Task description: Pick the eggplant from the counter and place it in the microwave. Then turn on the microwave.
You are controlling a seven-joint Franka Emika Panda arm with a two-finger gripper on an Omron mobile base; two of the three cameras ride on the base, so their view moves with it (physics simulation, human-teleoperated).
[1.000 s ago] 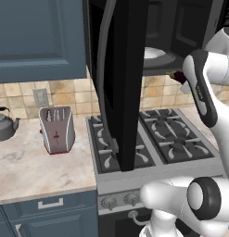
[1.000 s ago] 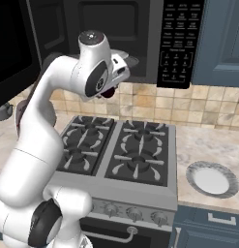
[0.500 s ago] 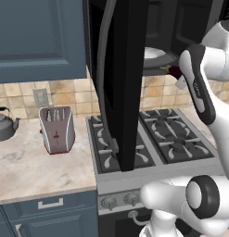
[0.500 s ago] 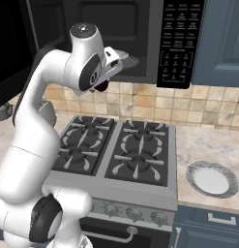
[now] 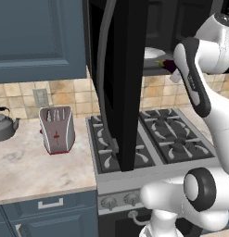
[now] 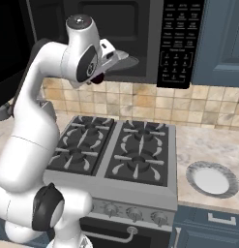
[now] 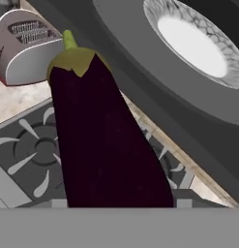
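While the microwave (image 6: pixel 140 38) stands with its door (image 5: pixel 123 78) swung wide open, the end effector (image 6: pixel 99 77) hovers at the mouth of the cavity with the eggplant (image 7: pixel 104 140) clamped between jaws spread fairly wide around its dark purple body. In the hand view the eggplant runs from 6 o'clock up to its green stem cap at 11 o'clock. Inside the microwave lies a white round plate (image 7: pixel 196 43), at 2 o'clock of the hand view — bare, with nothing on it; the eggplant is beside it, not on it. Below, the gas stove (image 6: pixel 116 152) carries no pots. On the beige tabletop (image 5: pixel 37 164) at 9 o'clock of the left base view stand a silver toaster (image 5: pixel 56 129) and a grey kettle (image 5: pixel 3 125). A second plate (image 6: pixel 211 179) rests on the tabletop at 4 o'clock of the right base view — it too holds nothing.
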